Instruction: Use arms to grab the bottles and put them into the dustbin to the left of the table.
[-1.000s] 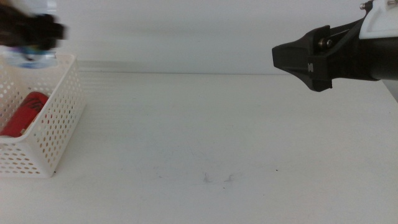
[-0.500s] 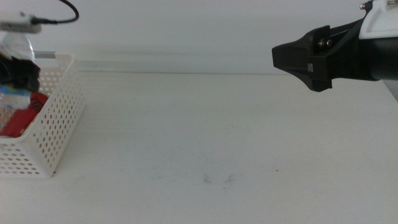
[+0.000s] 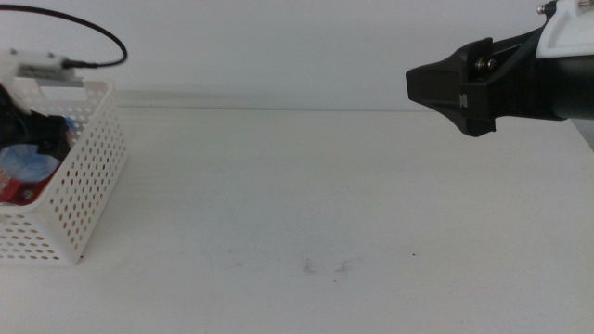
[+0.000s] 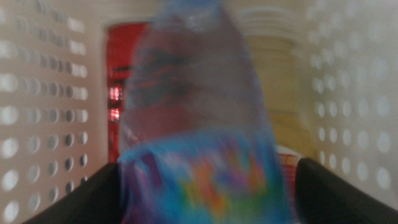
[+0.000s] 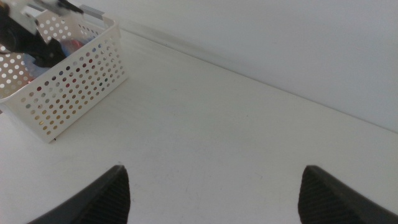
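At the table's left edge stands the white perforated dustbin [image 3: 85,186], and my left gripper [image 3: 32,130] reaches down inside it. The left wrist view shows that gripper [image 4: 205,196] open around a clear water bottle [image 4: 199,112] with a colourful label, blurred and close to the lens. Behind it in the bin lie a red can [image 4: 119,81] and a yellow-liquid bottle [image 4: 283,93]. The middle view shows a patch of blue [image 3: 26,162] and the red can [image 3: 20,191] over the bin's rim. My right gripper [image 3: 415,85] hangs high at the right, open with nothing between its jaws [image 5: 214,193].
The white table [image 3: 316,204] bears only faint scuff marks near the front. A black cable [image 3: 93,42] loops above the dustbin from the left arm's white housing [image 3: 42,70]. The right wrist view shows the dustbin [image 5: 74,81] far across the table.
The left gripper has come down from above the dustbin's rim into the dustbin with the water bottle. The right arm has not moved.
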Controlling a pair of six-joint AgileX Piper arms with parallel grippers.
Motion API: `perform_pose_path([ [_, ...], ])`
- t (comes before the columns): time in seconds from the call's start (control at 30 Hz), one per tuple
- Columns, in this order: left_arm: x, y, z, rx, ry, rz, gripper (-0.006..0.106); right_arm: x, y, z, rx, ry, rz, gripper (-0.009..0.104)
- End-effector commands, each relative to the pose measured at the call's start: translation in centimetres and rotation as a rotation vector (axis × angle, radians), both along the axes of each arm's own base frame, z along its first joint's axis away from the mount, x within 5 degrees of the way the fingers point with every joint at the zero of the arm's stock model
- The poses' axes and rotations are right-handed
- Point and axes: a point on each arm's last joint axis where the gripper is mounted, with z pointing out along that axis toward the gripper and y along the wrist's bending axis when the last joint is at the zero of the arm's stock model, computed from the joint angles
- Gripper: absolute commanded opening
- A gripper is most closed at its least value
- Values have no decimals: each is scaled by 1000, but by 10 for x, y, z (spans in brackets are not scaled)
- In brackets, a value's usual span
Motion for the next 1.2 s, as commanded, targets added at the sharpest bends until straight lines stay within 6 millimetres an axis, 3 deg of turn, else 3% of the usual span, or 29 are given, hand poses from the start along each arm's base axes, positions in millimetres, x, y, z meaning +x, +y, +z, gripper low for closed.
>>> perform_pose_path([
  [0.0,-9,-3,24,-17,-15,15,94,1,-2,0,-8,-10,-5,79],
  [0.1,-23,-13,60,-4,-83,-3,94,1,-2,0,-8,-10,-5,79],
  [0.23,-59,-45,119,-10,-209,-13,94,1,-2,0,-8,-10,-5,79],
  [0.37,-122,-86,175,-37,-417,-70,94,1,-2,0,-8,-10,-5,79],
  [0.47,-174,-109,203,-72,-638,-123,94,1,-2,0,-8,-10,-5,79],
  [0.6,-236,-115,216,-95,-945,-161,94,1,-2,0,-8,-10,-5,79],
  [0.67,-253,-112,213,-98,-1040,-148,94,1,-2,0,-8,-10,-5,79],
  [0.8,-263,-108,209,-105,-1073,-117,94,1,-2,0,-8,-10,-5,79],
  [1.17,-264,-110,210,-158,-1078,-110,94,1,-2,0,-8,-10,-5,79],
])
